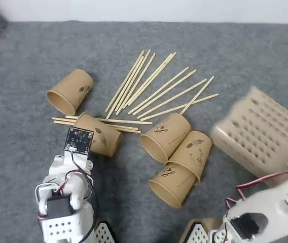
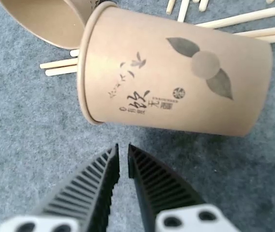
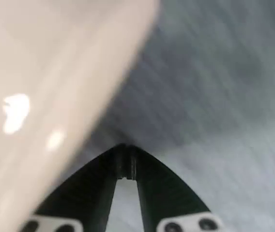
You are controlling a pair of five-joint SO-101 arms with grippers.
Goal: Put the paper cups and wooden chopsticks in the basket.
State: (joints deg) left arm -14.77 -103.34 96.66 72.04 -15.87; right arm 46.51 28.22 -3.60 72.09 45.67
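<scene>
High view, paper cups (image 1: pixel 177 157): five are spotted lying on their sides on the grey surface (image 1: pixel 27 50). One is set apart at the far left, three are bunched and touching in the middle.
High view, nearest cup (image 1: pixel 98 134): it is found just ahead of the left arm (image 1: pixel 65 202).
High view, wooden chopsticks (image 1: pixel 154 88): they are fanned out beyond the cups, and a few are laid against the nearest cup.
High view, basket (image 1: pixel 263 136): pale and perforated, it is seen at the right, near the bunched cups and beside the right arm (image 1: pixel 271 212).
Left wrist view, left claw (image 2: pixel 123 147): it is clenched almost to touching with nothing held, and is aimed at the nearest cup (image 2: pixel 176 87), just short of its side.
Left wrist view, cup's look: kraft brown is noted, with a rolled rim and a dark leaf print.
Left wrist view, cup handling: it is judged light, thin-walled, easily crushed and ready to roll. A hold is best taken at the rim, one finger inside the mouth.
Left wrist view, chopstick handling: the sticks (image 2: pixel 60 67) are judged light, stiff and slippery. A pinch across mid-length is favoured.
Right wrist view, right claw (image 3: pixel 126 150): it is pinched shut on nothing, with the basket wall (image 3: pixel 55 72) just beside it.
</scene>
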